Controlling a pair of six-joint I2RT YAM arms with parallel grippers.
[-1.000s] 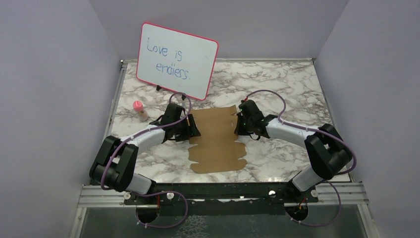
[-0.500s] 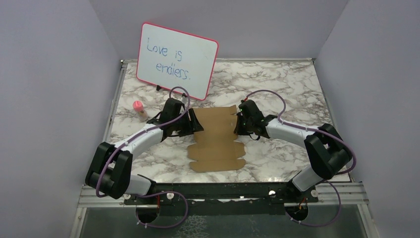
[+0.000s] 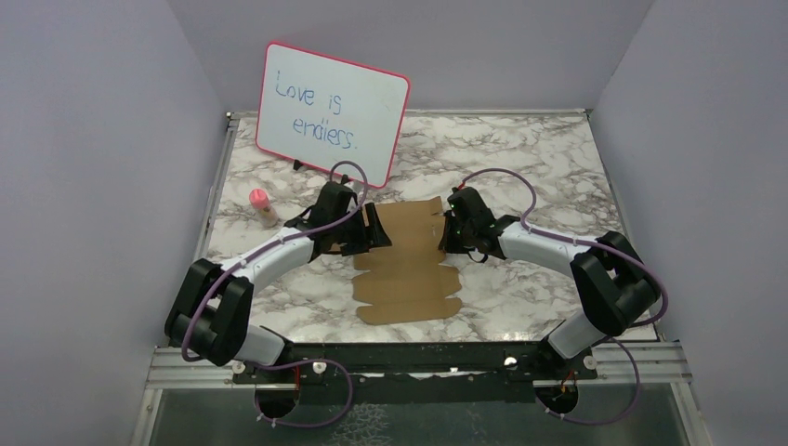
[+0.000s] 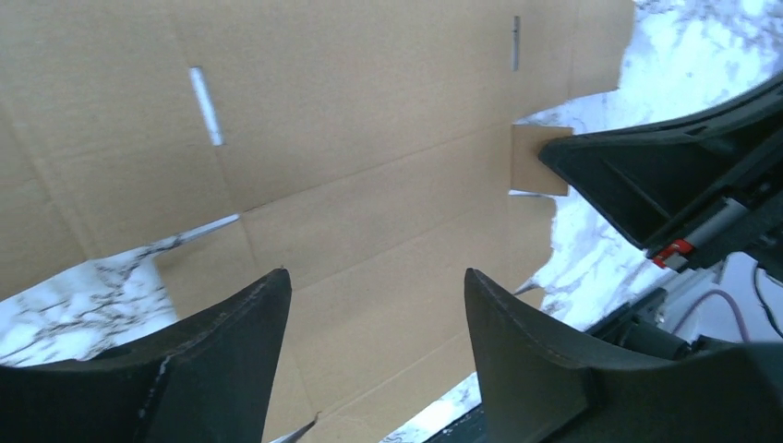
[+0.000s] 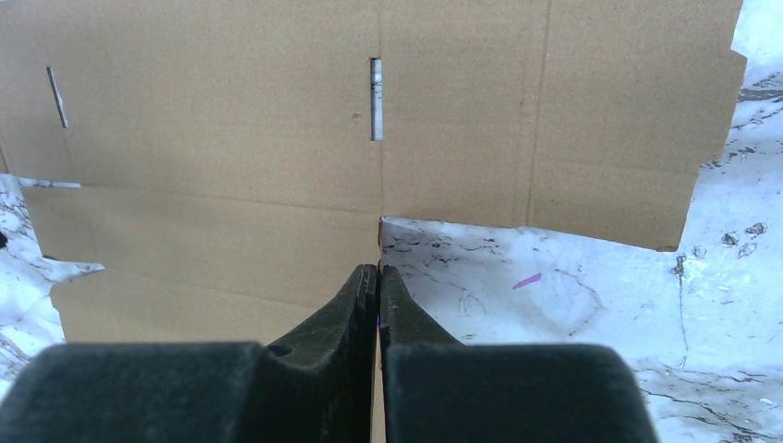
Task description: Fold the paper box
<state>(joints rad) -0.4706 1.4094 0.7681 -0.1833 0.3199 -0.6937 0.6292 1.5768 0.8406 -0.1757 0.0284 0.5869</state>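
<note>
Brown flat cardboard paper box (image 3: 409, 269) lies mid-surface (image 3: 520, 158). Left end effector (image 4: 374, 277) hangs released above it; right end effector (image 5: 379, 269), clenched, meets its edge.

The paper box (image 5: 277, 111) runs off the right wrist view's top edge. From above, the left fingers (image 3: 372, 238) hide its left edge.

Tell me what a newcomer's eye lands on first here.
The pink-framed whiteboard reading "Love is endless." stands at the back left of the table. The paper box, a flat brown sheet, lies mid-table. The left pincer is open over its left edge, and the right pincer is shut at its right edge.
</note>
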